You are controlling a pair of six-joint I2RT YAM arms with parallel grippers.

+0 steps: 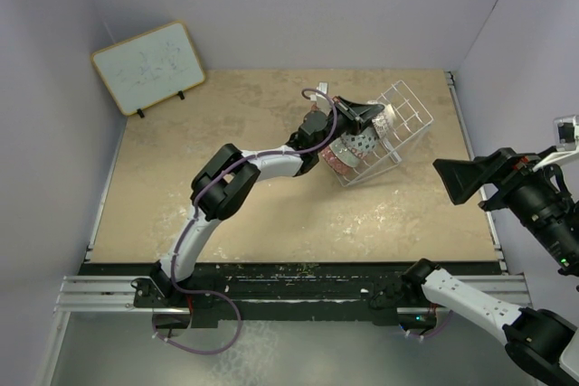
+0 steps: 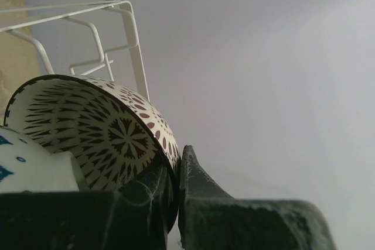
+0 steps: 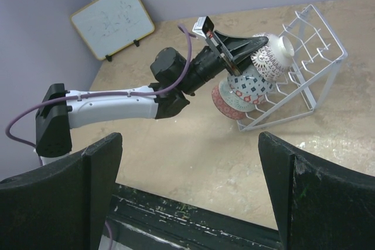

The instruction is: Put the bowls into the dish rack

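Left fingers [image 2: 202,191] were clamped together on the wall of the brown-patterned bowl [image 2: 88,133], one inside the rim and one outside, holding it on edge at the dish rack's [image 3: 304,68] left, open side. That thin pinch looked like the weak point. With so little of the bowl between the fingers it could pivot or slip, and ceramic dropped against ceramic might chip. The dish rack was light wire and appeared tipped up rather than lying flat on the tabletop [image 1: 271,223], though its footing was hard to read. Any further push from the left could slide it or roll it over, spilling what it carried. Letting go before a prong caught the bowl could let it roll back out to the left.

Four bowls showed in the dish rack, leaning one against the next. The red bowl [image 3: 221,100] was nearest its left edge, then a pale green bowl, then the blue-patterned bowl [image 3: 249,86], then the held one furthest in. Whether any more sat behind them could not be told.

Well to the right of the dish rack, the right fingers [image 3: 316,197] stood wide apart with nothing between them.
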